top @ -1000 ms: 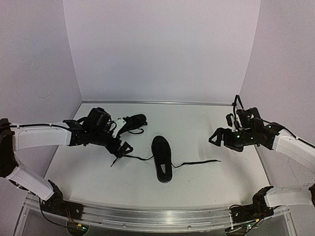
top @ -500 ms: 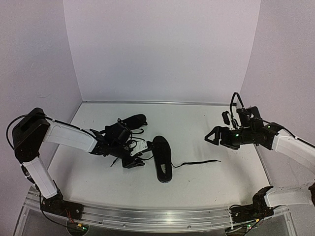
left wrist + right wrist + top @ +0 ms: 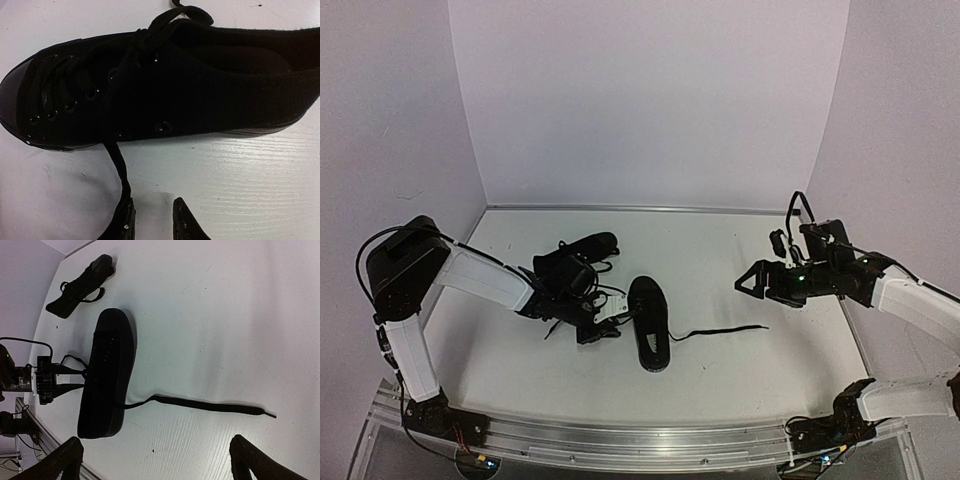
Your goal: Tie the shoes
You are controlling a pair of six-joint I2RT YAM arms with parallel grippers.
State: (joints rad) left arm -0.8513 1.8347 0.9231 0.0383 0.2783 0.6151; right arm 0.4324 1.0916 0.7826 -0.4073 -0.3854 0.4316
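The near shoe [image 3: 650, 325] lies mid-table, heel toward the front edge, and fills the top of the left wrist view [image 3: 175, 85]. My left gripper [image 3: 605, 322] sits low at its left side. Its jaws [image 3: 154, 220] are narrowed, with bare table showing between them. The shoe's left lace [image 3: 117, 165] runs down to the outer left fingertip [image 3: 124, 222], not into the gap. The other lace [image 3: 720, 331] trails right across the table [image 3: 200, 404]. My right gripper [image 3: 748, 280] hovers wide open to the right of it [image 3: 160, 462]. The second shoe [image 3: 588, 248] lies further back.
White walls enclose the table on three sides. A metal rail [image 3: 640, 440] runs along the near edge, with both arm bases on it. The second shoe [image 3: 80, 285] lies on its side with its laces looped loosely beside it.
My left arm swung from beside the far shoe down to the near shoe's left lace, and its jaws narrowed from wide. My right gripper edged slightly left and stayed open.
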